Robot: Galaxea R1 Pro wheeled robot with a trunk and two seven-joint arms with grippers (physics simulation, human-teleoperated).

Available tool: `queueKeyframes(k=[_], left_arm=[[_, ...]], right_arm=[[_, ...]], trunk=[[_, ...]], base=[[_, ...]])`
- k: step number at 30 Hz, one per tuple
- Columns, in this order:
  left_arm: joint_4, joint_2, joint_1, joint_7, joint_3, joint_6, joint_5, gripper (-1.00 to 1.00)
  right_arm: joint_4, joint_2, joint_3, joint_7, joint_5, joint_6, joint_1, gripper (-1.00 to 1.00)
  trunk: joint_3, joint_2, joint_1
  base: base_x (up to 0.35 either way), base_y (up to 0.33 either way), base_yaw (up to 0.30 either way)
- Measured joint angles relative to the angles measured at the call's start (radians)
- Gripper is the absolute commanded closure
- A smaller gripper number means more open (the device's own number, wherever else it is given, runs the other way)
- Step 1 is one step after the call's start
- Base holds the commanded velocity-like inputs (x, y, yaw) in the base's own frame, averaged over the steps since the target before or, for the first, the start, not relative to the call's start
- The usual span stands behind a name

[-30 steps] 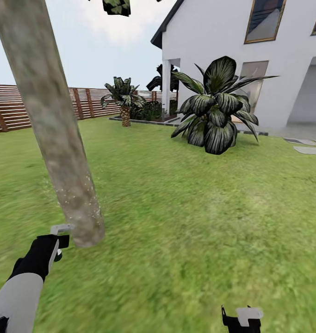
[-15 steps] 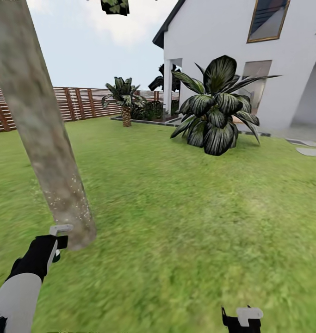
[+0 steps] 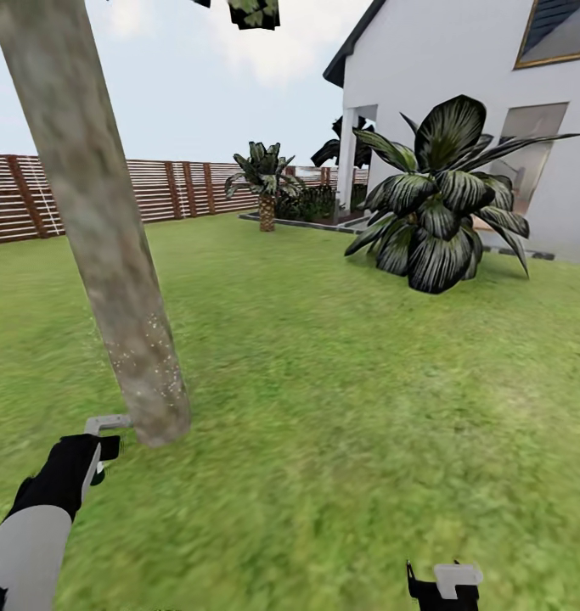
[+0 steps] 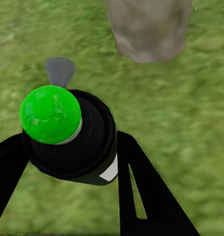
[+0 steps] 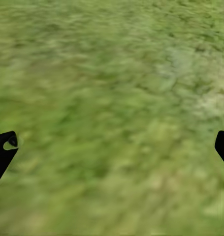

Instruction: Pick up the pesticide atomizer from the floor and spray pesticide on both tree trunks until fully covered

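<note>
Left pincer (image 4: pixel 72 162) clamped around pesticide atomizer (image 4: pixel 67 132), green cap, nozzle near tree trunk (image 3: pixel 111 280); no legible label. Right pincer (image 5: pixel 112 147) spread wide over grass (image 5: pixel 116 88).

Floor (image 3: pixel 349 407) is blurry green grass, running flat from the near foreground out to a brown slat fence (image 3: pixel 179 188) on the far side and to a white house (image 3: pixel 493 85) at the right. Rooted in it: one thick pale mottled trunk (image 3: pixel 111 271) at near left, leaning slightly, its lower part flecked with fine light specks; a big dark broad-leaved plant (image 3: pixel 442 212) further back right, close to the house; a short palm (image 3: pixel 266 182) beyond, near the fence. In the left wrist view the trunk's base (image 4: pixel 148 29) meets the grass directly.
</note>
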Motion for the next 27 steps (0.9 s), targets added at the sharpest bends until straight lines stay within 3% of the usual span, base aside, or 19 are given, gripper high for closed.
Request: queueKeyframes(k=[4, 17, 27], left_arm=[[0.001, 0.012, 0.000, 0.000, 0.000, 0.001, 0.002, 1.00], [0.003, 0.021, 0.000, 0.000, 0.000, 0.002, 0.002, 1.00], [0.013, 0.019, 0.019, 0.002, 0.000, -0.002, 0.009, 1.00]], right_arm=[[0.000, 0.000, 0.000, 0.000, 0.000, 0.000, 0.000, -1.00], [0.000, 0.000, 0.000, 0.000, 0.000, 0.000, 0.000, -1.00], [0.000, 0.000, 0.000, 0.000, 0.000, 0.000, 0.000, -1.00]], trunk=[[0.000, 0.000, 0.000], [0.000, 0.000, 0.000], [0.000, 0.000, 0.000]], base=[[0.132, -0.266, 0.189], [0.176, -0.242, 0.011], [0.206, -0.172, 0.246]])
